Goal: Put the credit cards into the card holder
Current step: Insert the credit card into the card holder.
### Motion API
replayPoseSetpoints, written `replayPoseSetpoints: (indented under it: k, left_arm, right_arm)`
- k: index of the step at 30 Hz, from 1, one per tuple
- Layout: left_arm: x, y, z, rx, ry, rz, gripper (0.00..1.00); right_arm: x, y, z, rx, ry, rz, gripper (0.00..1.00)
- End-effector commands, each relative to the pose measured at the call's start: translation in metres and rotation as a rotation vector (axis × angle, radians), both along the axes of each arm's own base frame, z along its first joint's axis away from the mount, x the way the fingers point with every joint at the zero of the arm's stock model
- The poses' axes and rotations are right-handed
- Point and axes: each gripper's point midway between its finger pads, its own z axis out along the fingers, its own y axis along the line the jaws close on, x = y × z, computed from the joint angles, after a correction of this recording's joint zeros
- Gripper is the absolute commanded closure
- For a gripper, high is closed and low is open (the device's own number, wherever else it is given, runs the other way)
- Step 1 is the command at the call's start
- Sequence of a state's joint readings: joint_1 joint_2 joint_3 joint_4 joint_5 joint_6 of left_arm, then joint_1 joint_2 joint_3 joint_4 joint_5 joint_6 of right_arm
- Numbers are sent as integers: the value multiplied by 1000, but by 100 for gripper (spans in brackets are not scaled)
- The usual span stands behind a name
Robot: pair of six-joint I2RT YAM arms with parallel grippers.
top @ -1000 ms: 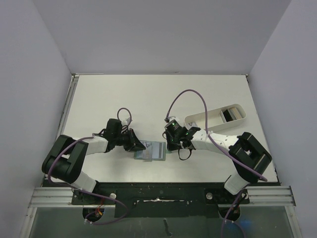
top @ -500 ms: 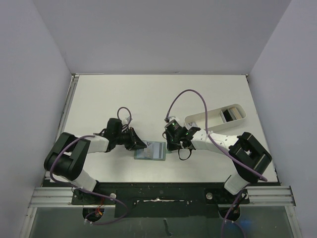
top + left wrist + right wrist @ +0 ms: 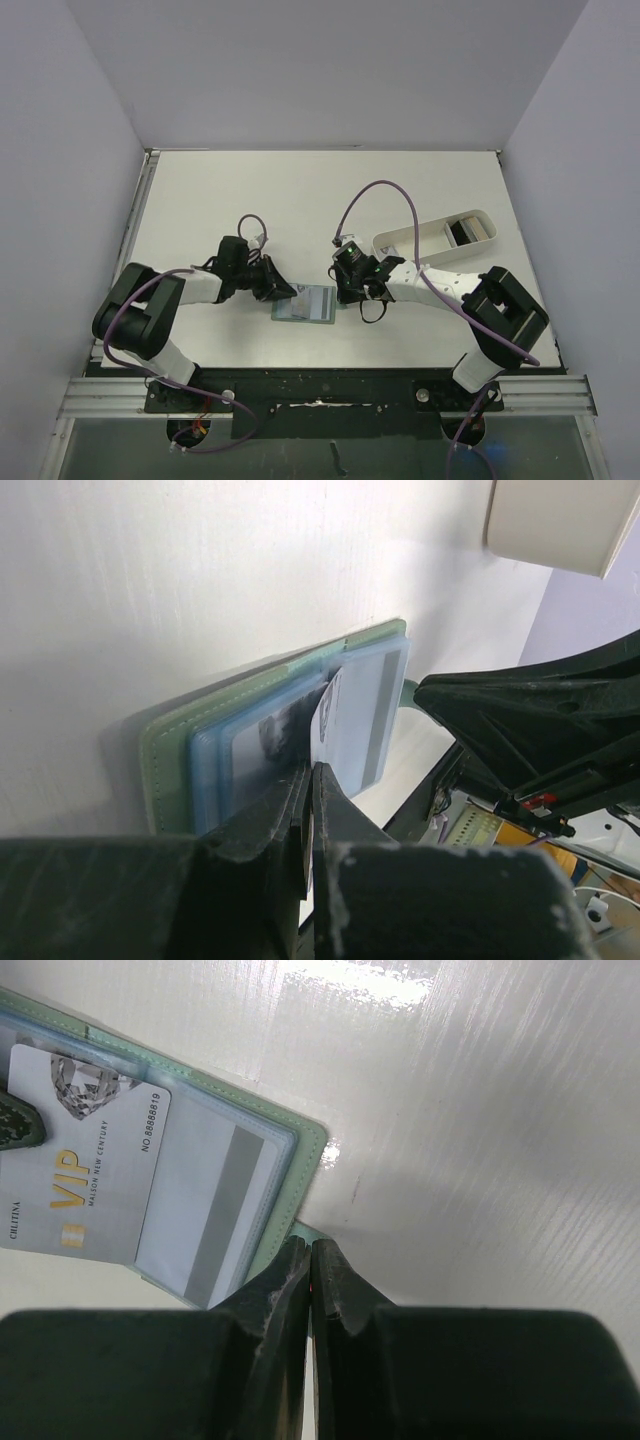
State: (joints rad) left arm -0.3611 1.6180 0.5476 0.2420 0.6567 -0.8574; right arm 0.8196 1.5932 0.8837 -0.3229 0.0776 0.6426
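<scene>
On your left, the left pincer [image 3: 283, 291] is clenched on a pale card [image 3: 100, 1175], gripping it by its left edge. The card is printed with "VIP" in gold and sits over the blue inside of the open wallet [image 3: 318, 308]. From the left wrist it stands tilted up off the sleeves rather than flat. The wallet lies on the counter [image 3: 300, 200], close to its near edge and about midway between the left and right edges, with its green cover showing as a rim around the blue. Just to its right, the right pincer [image 3: 345, 294] is clenched too, with its tips at the wallet's right edge. You can't tell from the wrist view whether it is pinching the cover or only touching it. Further right, toward the right edge, the long white tray [image 3: 400, 240] holds more cards [image 3: 465, 231] at its far end.
</scene>
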Motion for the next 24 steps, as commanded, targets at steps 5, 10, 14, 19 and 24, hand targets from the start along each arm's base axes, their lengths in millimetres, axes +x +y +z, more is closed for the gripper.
replayPoseSetpoints:
  k: [5, 10, 14, 19, 24]
  left_arm:
    - [6, 7, 3, 75, -2, 40, 100]
    - [4, -2, 10, 32, -30, 6, 100]
    - [3, -9, 9, 3, -35, -40, 100]
    - [0, -14, 10, -34, -24, -59, 100]
    - [-3, -19, 11, -73, -13, -83, 100]
  right_arm:
    - [7, 7, 13, 34, -51, 4, 96]
    - [8, 8, 13, 35, -51, 7, 96]
    - [8, 9, 12, 37, -47, 10, 96]
    - [6, 7, 10, 31, -46, 8, 96]
    - [7, 7, 8, 29, -47, 8, 97]
